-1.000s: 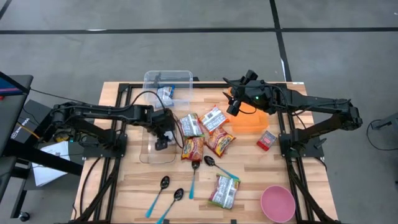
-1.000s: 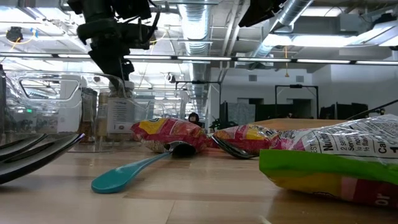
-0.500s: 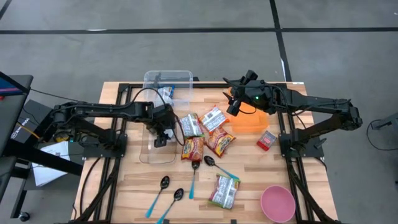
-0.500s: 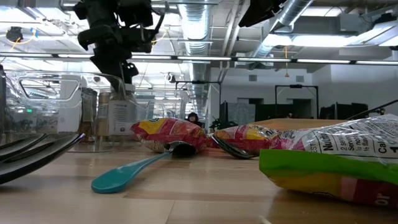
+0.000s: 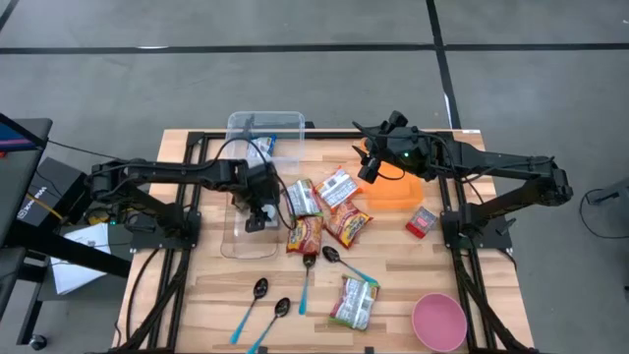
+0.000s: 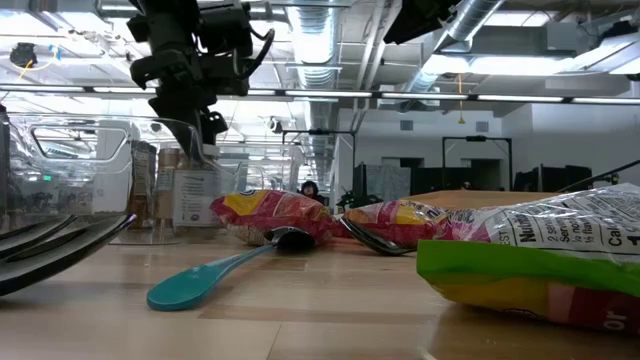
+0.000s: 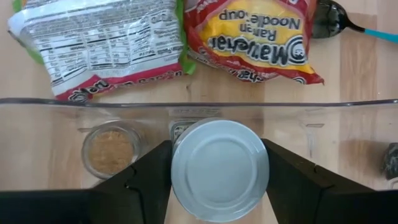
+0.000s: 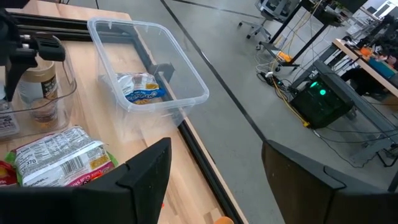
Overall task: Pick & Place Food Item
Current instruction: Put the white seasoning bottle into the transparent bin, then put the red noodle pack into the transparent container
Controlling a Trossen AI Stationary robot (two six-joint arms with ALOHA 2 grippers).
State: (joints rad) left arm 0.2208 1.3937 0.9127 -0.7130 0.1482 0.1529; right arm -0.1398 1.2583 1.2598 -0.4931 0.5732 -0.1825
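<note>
Jar (image 7: 219, 170) gripped in left jaws, lowered slightly, right arm unmoved

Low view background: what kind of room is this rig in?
Most likely an open-plan lab or industrial workspace, not a kitchen. Exposed ceiling ducts and strip lights run overhead, desks with monitors stand behind the wooden table, and the floor is bare grey concrete with dark lines.

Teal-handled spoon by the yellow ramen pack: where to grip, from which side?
Grip the teal spoon mid-handle, coming straight down from above, jaws across the handle's width. It lies flat on the table, bowl tucked against the ramen pack, so the bowl end is crowded; the handle runs free toward the table's front edge, with bare wood either side. Probably the easier hold.
</note>
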